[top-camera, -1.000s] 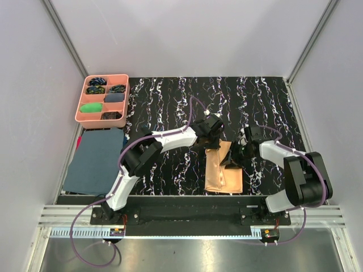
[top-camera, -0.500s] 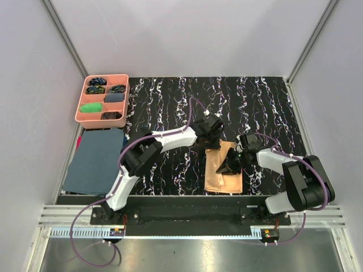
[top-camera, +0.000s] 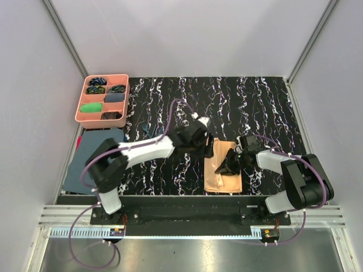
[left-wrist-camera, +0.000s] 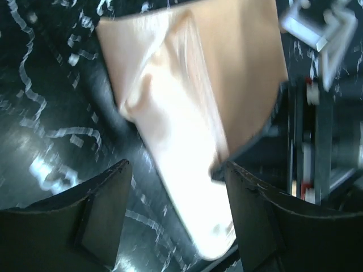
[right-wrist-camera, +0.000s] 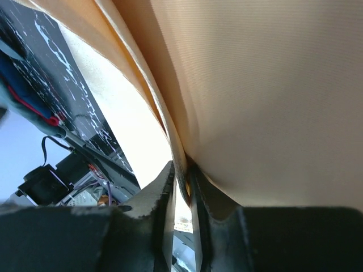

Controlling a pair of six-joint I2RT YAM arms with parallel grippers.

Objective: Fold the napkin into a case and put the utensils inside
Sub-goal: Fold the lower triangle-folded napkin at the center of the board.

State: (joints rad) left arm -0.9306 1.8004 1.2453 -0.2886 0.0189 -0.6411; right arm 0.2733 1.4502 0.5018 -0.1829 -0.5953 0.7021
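My right gripper [right-wrist-camera: 180, 177] pinches a layer edge of the napkin [right-wrist-camera: 255, 96] between its jaws, my left gripper [left-wrist-camera: 176, 170] hangs spread just beside it; I should lift only that layer, gently, keeping the folds.

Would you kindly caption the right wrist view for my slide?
The right gripper pinches a fold of the peach napkin.

The left arm [top-camera: 144, 152] stretches low with jaws spread wide, the right arm [top-camera: 272, 160] bends inward, jaws pinched narrow.
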